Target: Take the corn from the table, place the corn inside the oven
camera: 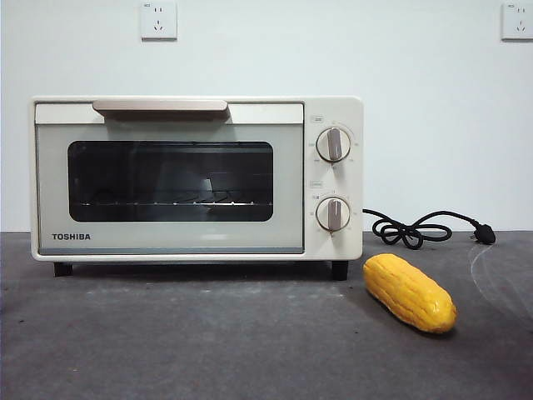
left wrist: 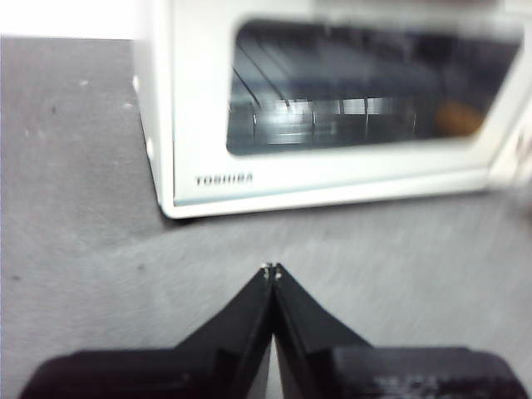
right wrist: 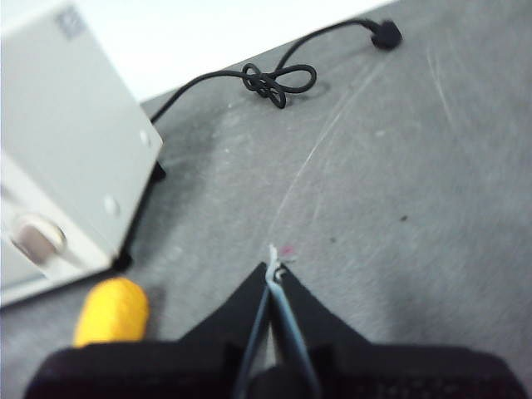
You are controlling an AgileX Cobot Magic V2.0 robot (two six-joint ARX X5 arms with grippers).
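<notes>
Corn [camera: 409, 292] lies on table [camera: 208, 342] just right of closed oven [camera: 196, 177], near its foot. Front view shows no arms; wrist views show left gripper [left wrist: 271, 270] and right gripper [right wrist: 274, 268] pressed together, empty.

You're facing a staged test bench, not a kitchen: bare white wall [camera: 266, 50] (two sockets [camera: 158, 20]), scuffed grey table [camera: 208, 342], unplugged oven [camera: 196, 178].

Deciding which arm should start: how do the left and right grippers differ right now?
The left gripper hangs over bare table facing the oven door; the right gripper hangs beside the oven's knob side. The corn lies close to the right gripper and does not show near the left. Both are shut and empty.
</notes>
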